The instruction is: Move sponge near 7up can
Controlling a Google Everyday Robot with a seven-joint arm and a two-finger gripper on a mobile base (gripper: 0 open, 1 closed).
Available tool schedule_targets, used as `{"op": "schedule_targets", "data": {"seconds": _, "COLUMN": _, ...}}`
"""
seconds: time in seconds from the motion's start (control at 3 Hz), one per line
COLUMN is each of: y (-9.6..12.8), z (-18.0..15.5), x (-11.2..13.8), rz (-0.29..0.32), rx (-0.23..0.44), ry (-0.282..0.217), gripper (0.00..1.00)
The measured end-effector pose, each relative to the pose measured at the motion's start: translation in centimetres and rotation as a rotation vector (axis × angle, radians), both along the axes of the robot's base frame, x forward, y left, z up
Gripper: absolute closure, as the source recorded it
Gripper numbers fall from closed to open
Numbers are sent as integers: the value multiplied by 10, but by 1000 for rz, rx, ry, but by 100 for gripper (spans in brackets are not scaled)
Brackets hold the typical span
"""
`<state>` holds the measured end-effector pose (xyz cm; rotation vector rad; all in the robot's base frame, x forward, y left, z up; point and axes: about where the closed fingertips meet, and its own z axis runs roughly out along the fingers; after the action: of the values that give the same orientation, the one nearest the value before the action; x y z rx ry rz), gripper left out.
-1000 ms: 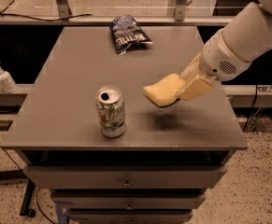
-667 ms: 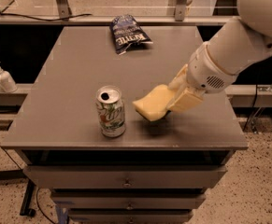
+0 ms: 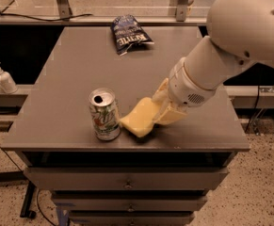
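The gripper (image 3: 159, 108) is clasping the pale yellow sponge (image 3: 137, 120), holding it tilted low over the grey table (image 3: 80, 69), just beside the 7up can (image 3: 104, 114) at its 3 o'clock.

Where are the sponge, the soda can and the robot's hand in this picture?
sponge (image 3: 137, 120): camera view, middle of its pale yellow face.
7up can (image 3: 105, 119): camera view, printed side wall.
hand (image 3: 157, 108): camera view, between its fingertips, clamped on the sponge beside the can.
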<state>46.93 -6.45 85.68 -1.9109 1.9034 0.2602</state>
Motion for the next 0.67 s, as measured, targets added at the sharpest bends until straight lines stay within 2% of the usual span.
{"op": "schedule_targets", "data": {"seconds": 0.33, "y": -2, "z": -8, "x": 5, "rz": 12, "rx": -18, "ry": -22, "gripper": 82}}
{"op": "schedule_targets", "data": {"seconds": 0.67, "y": -7, "z": -12, "x": 8, "rz": 12, "rx": -32, "ry": -36, "gripper": 58}}
